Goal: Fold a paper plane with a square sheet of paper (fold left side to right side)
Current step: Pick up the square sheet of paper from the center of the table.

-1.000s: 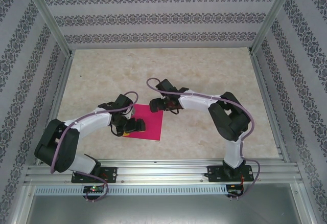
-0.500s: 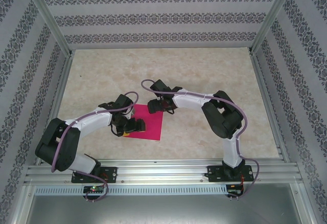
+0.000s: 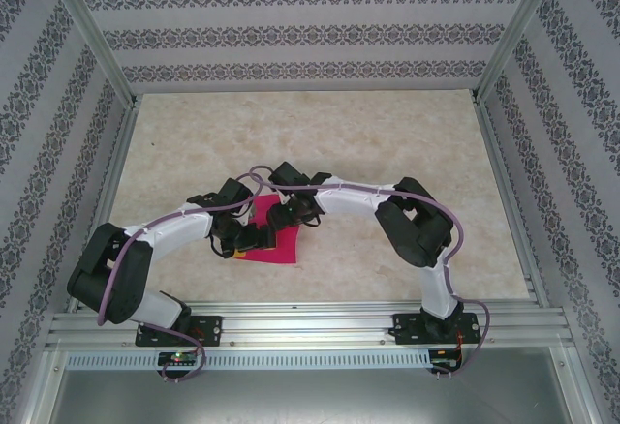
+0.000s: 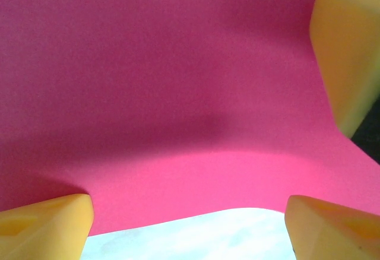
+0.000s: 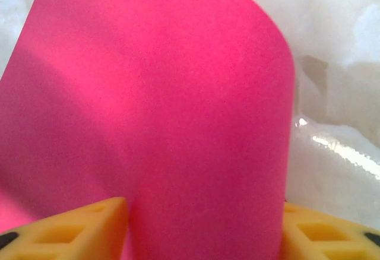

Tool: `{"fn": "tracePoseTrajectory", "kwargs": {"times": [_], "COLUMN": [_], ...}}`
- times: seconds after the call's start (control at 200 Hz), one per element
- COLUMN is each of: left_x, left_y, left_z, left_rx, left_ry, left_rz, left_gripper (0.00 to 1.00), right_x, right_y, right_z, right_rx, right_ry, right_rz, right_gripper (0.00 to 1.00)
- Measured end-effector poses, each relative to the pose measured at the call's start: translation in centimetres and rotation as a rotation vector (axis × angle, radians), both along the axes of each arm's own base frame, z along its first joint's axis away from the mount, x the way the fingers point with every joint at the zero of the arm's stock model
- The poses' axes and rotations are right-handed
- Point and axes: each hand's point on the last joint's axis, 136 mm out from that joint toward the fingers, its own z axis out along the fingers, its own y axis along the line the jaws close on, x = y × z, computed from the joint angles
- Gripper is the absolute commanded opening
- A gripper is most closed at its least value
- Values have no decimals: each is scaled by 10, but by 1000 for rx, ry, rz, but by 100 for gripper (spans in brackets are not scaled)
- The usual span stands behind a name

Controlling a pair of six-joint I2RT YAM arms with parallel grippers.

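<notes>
**Change since the last record:** the right arm has swung left toward the left arm. The square sheet of paper (image 3: pixel 278 249) now shows narrower from above.

**Location:** on the pale marbled counter (image 3: pixel 387 143), near its front, under both grippers.

**Material:** thin, matte magenta-pink paper. It is likely very light, limp and quick to crease or tear.

**Shape:** one side is raised in a smooth arch, and no sharp fold is visible.

**Right gripper** (image 5: pixel 202 212): its yellow fingers (image 5: pixel 77 224) flank the arched paper. I cannot tell if they pinch it.

**Left gripper** (image 4: pixel 187 215): jaws wide apart, tips at the sheet's flat part.

**Handling:** best taken at an edge or corner, with the flat half pinned against sliding.
</notes>
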Motion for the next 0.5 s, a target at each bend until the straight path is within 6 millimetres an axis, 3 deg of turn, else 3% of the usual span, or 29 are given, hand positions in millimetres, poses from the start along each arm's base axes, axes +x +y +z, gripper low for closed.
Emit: {"fn": "tracePoseTrajectory", "kwargs": {"times": [0.2, 0.265, 0.5], "left_x": [4, 7, 35], "left_y": [-1, 0, -4], "left_z": [6, 13, 75], "left_rx": [-8, -12, -66], "left_ry": [-33, -65, -307], "left_rz": [-1, -2, 5], "left_gripper": [90, 91, 97], "right_x": [4, 5, 16], "right_y": [-3, -8, -23], "right_z": [4, 8, 46], "right_rx": [94, 133, 342], "right_ry": [39, 48, 20], "right_rz": [-25, -37, -62], "right_gripper": [26, 24, 23]}}
